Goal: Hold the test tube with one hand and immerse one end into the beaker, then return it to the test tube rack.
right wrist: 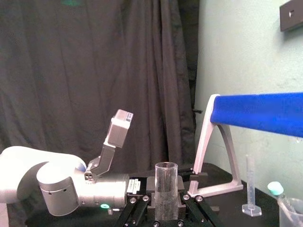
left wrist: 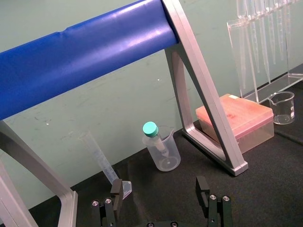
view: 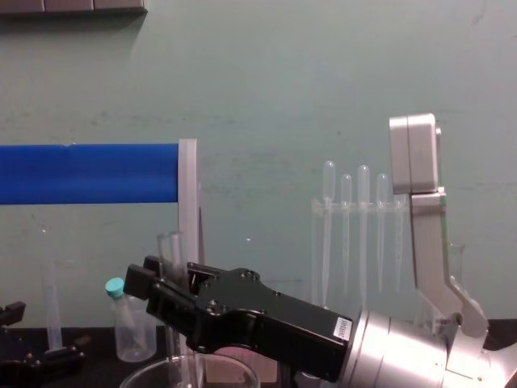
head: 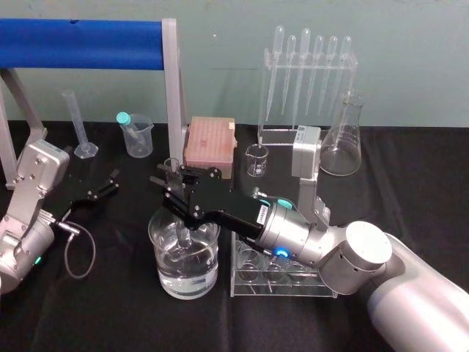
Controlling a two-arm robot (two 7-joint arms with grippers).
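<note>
While the right hand (head: 174, 182) is clenching the test tube (head: 173, 166), dipping its end in the beaker (head: 187, 282), the left gripper (head: 106, 187) is idling, jaws apart; next: lifting clear, then right to the rack (head: 242, 282).

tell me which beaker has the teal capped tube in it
The small plastic beaker at back left. The wide beaker holds the uncapped test tube in the right gripper; the tiny glass beaker looks empty.

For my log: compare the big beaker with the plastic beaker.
The big beaker is wider than the plastic beaker. The big beaker holds liquid and the end of the test tube in the right gripper; the plastic beaker holds a capped tube. Both stand upright. Left gripper parked at left.
</note>
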